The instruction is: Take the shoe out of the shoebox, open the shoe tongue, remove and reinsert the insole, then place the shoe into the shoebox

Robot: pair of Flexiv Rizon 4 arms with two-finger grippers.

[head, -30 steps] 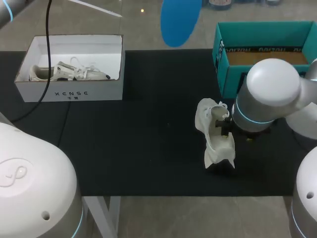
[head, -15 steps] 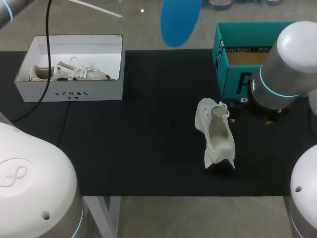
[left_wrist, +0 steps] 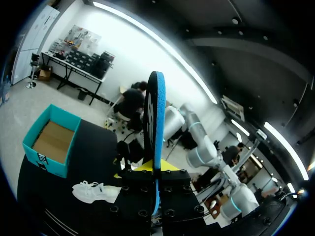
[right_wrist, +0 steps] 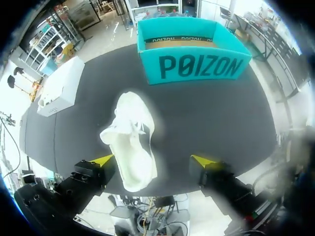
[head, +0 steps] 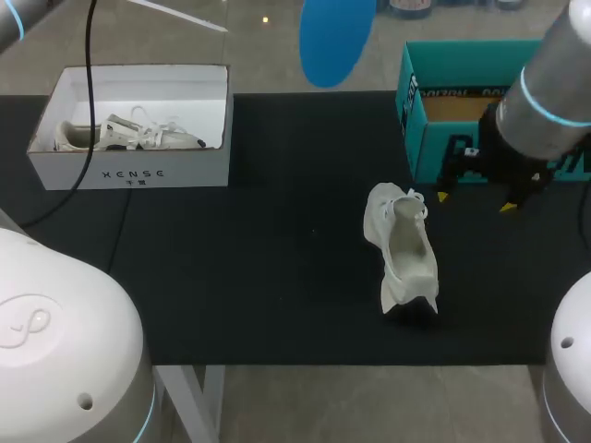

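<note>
Two boxes: white box [head: 129, 173] holds a laced shoe [head: 129, 136], teal box [head: 420, 111] shows its brown floor. Meanwhile the loose shoe [head: 404, 249] lies on the mat [head: 277, 277], right gripper [head: 475, 201] spread open nearby, left gripper [left_wrist: 155, 173] pinching the insole [left_wrist: 156, 123].

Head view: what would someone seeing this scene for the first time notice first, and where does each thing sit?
A white shoe lies alone on the black table, beside the open, empty right gripper, which hangs in front of the teal shoebox. A blue insole hovers above the far edge, clamped in the left gripper. A white box at the far left holds a second shoe.
</note>
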